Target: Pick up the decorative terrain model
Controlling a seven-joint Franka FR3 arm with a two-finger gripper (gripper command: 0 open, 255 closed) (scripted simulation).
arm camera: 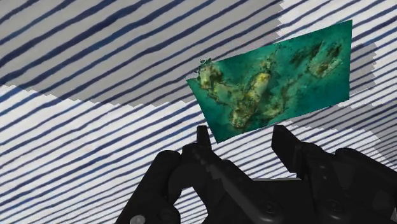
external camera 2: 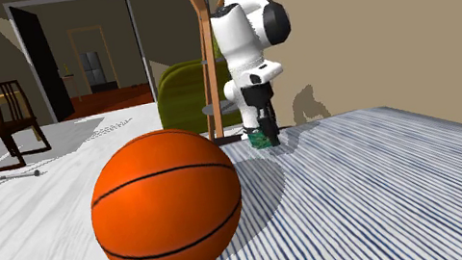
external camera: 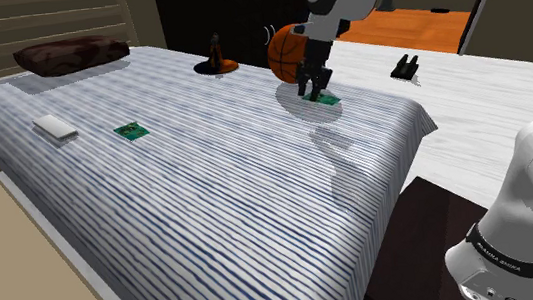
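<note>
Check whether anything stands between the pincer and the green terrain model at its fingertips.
Nothing visible does. The open pincer sits right at the terrain model on the striped bedsheet. The basketball lies beside them, not between.

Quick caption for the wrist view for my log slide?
Open gripper poised at the edge of the green terrain model on the striped bedspread.
</note>
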